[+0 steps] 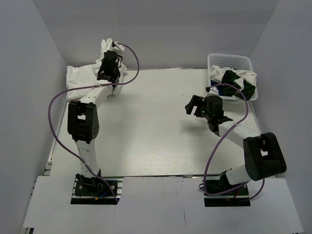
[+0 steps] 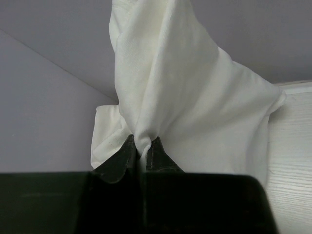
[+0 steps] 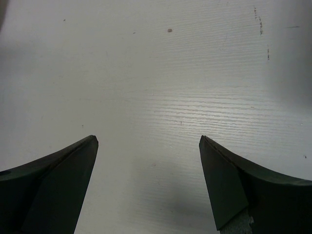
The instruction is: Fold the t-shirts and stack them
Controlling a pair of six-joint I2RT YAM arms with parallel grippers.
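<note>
Your left gripper (image 2: 142,146) is pinched tight on a fold of the soft white cloth t-shirt (image 2: 195,102) and holds it up in a peak. The rest drapes on the white wooden table (image 1: 156,126), well across from the white plastic lattice basket (image 1: 229,59). Your right gripper (image 3: 148,139) hangs near the basket's front-left over bare tabletop, fingers spread wide. Inside the basket lies a crumpled bundle of dark green and white shirts (image 1: 241,80).

High rear overview, two wrist close-ups
</note>
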